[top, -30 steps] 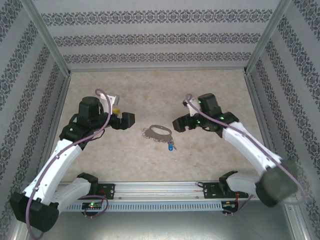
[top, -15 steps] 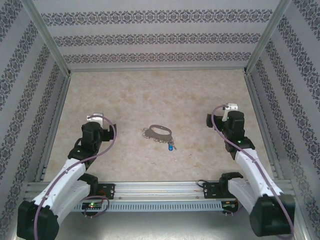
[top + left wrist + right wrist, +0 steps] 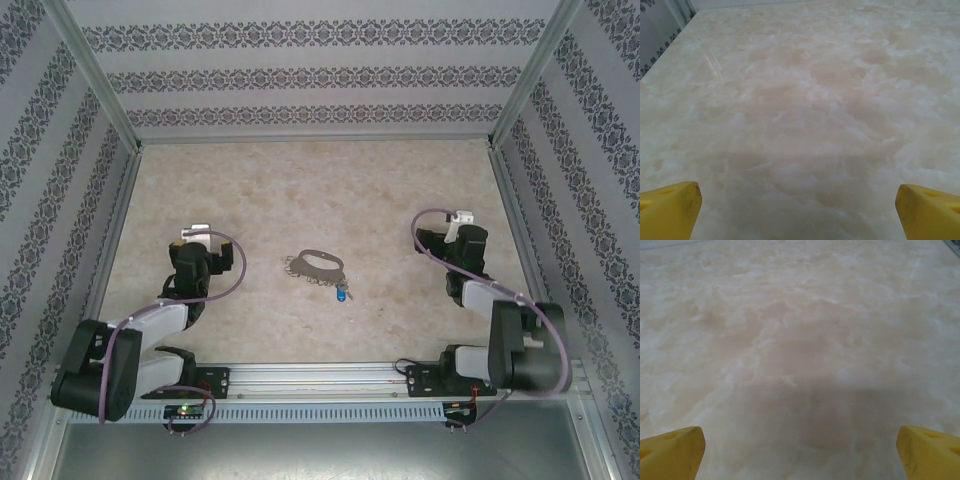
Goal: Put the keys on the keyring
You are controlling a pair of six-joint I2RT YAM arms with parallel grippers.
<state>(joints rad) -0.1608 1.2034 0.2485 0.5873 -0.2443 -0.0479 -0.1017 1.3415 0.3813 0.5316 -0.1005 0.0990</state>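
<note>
Grey metal keyring point(image 3: 315, 266) lies flat near the middle of the table point(image 3: 300, 180), an oval loop with a row of small grey pieces strung along its near side

Blue-headed key point(image 3: 341, 294) sits on the table just beside the keyring's near-right end, short silver shaft barely visible. At this size it can't be told whether it touches the loop

Nothing is on or over either one. Both arms are well apart from them, one to each side

Left gripper point(image 3: 799, 210): jaws spread wide and released, with yellow fingertips point(image 3: 670, 207) at the two bottom corners of the left wrist view and bare marbled beige table between them. Nothing is held

Right gripper point(image 3: 800, 450): same picture, jaws spread wide, with yellow fingertips point(image 3: 672, 445) at the bottom corners of the right wrist view and plain table between. Nothing is held

From the top view, the left arm point(image 3: 150, 330) is folded back near its base, with its wrist left of the keyring. The right arm point(image 3: 500, 320) is folded likewise, with its wrist to the right. A mauve cable point(image 3: 237, 268) loops off the left wrist and another off the right

Aluminium rail point(image 3: 320, 378) runs along the near edge and carries both bases. Patterned grey-and-white walls point(image 3: 300, 75) close the table on three sides
</note>
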